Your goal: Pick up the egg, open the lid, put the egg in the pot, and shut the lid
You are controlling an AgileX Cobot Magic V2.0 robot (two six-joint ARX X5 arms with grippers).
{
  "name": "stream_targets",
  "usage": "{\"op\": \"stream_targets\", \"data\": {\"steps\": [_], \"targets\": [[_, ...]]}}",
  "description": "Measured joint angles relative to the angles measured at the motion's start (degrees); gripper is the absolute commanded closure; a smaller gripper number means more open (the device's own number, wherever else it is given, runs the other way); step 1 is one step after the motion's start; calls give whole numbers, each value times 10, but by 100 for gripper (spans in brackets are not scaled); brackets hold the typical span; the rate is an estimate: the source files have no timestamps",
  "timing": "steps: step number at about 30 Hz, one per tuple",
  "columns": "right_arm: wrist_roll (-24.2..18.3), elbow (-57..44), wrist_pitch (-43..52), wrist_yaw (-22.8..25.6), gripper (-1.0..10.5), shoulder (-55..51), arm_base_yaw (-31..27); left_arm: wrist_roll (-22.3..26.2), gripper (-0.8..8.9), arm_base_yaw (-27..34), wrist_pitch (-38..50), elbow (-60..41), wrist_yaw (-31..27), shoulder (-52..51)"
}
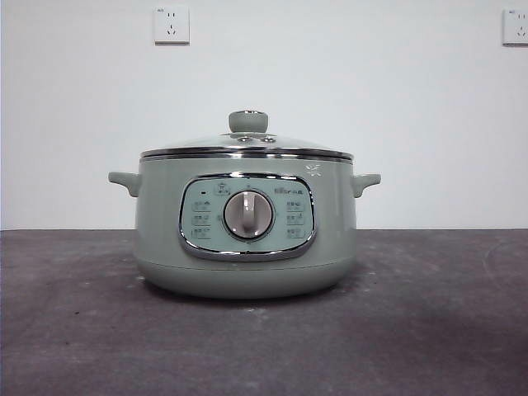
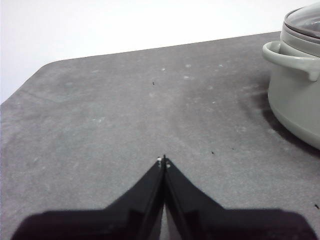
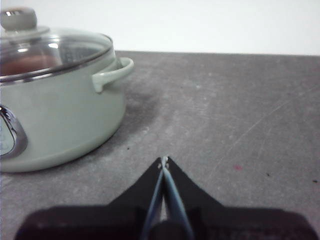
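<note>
The large round sage-green electric pot stands on the dark grey worktop, its shallow-domed glass lid with chrome rim seated flat on top. Through the glass, in the right wrist view, a reddish-brown blur shows inside the pot; it may be the egg, but I cannot tell. No egg lies on the worktop beside the pot. The lid looks rigid, breakable and slippery at the glass, so the sage-green knob is the likely hold. The left hand and right hand are both pinched together, empty, apart from the pot on either side.
</note>
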Motion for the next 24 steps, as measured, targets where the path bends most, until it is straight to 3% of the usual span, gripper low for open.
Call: {"op": "stream_targets", "data": {"steps": [7, 24], "targets": [[28, 0, 0, 0, 946, -1, 0, 0, 817, 0, 0, 0, 0, 0], [33, 0, 0, 0, 946, -1, 0, 0, 817, 0, 0, 0, 0, 0]]}}
